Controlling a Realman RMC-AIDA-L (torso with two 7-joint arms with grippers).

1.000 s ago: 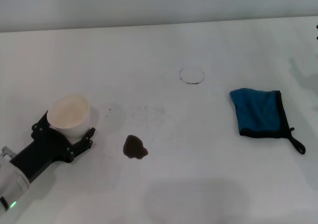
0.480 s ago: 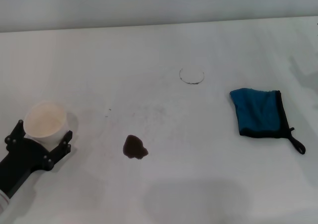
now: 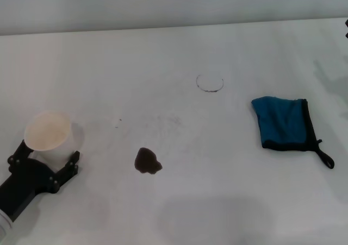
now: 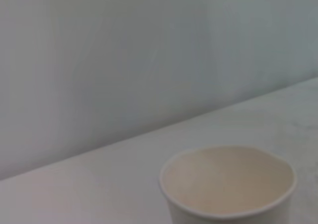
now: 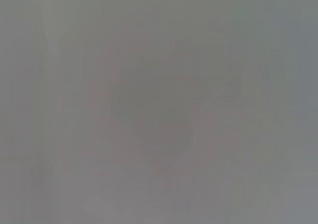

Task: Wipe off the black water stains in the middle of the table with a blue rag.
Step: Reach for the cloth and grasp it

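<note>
Left gripper at the near left edge of the table, black fingers open around a pale paper cup, cup upright, mouth open, inside bare. One gripper in view, one cup, one rag, two stain marks. In the left wrist view, only the cup's rim and a stretch of white tabletop in front of a pale wall.

Just right of the cup, toward the middle of the table, the black water stains: one small brownish-black blob, smaller than the cup, well apart from it. Farther back and a little right, a thin dark ring outline, separate from the blob.

Off to the right, the blue rag, folded flat, black edging along its right and near sides, black loop trailing from the near right corner. Rag well apart from both marks, untouched by any gripper.

Compared with half a second ago: cup and gripper lowered slightly and shifted a touch; a second ago both much nearer the blob. Blob, ring and rag unmoved.

No writing or labels readable anywhere. Right wrist view only a blank grey blur; right gripper not seen.
</note>
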